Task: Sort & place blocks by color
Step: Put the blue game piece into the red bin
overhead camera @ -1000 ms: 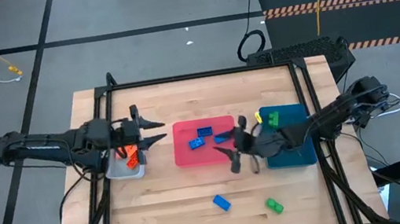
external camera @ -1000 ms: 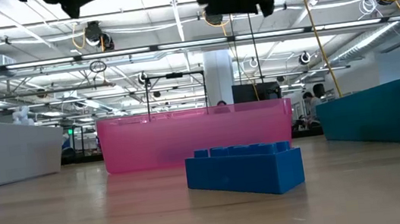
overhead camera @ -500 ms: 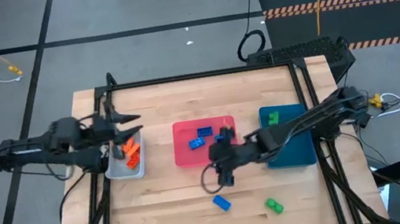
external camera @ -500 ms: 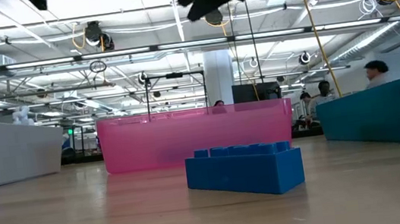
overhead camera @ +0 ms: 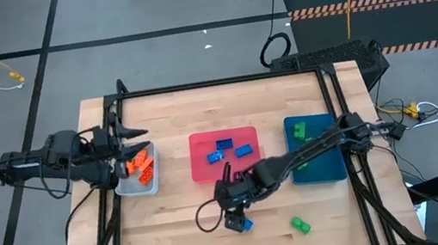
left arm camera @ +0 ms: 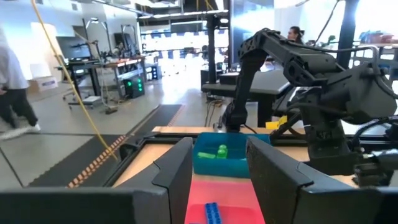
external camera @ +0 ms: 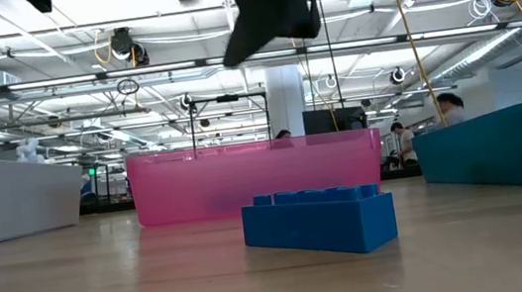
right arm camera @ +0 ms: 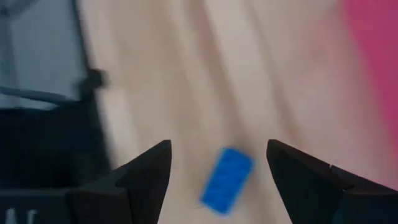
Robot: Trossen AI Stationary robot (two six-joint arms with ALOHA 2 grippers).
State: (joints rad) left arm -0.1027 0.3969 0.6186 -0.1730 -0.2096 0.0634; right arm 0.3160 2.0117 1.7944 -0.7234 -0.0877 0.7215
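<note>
The right gripper (overhead camera: 235, 218) hangs over the bare wood near the front of the table, and its two fingers (right arm camera: 143, 168) are spread wide with nothing between them. Right under it lies a blue block (right arm camera: 227, 177), flat on the table. I think the fingers are apart so they can go down on each side of that block and pinch it. From the low view the block (external camera: 319, 221) sits alone in front of the pink tray (external camera: 255, 175), with the gripper up in the air above it.

The pink tray (overhead camera: 207, 169) is just behind the gripper, and three more blue blocks (overhead camera: 245, 149) lie in it, so blue seems to go there. This loose one likely has to go in with them.

A green block (overhead camera: 301, 226) sits on the wood a little way to the side, near the table's front. The teal tray (overhead camera: 331, 171) is beside the pink one and has a green block (overhead camera: 298, 130) in it, so that is where green seems to go.

Over on the other side, the left gripper (overhead camera: 137, 142) waits above the grey tray (overhead camera: 130, 188), which holds orange blocks (overhead camera: 143, 166). Its fingers (left arm camera: 176, 171) stand partly apart and hold nothing
</note>
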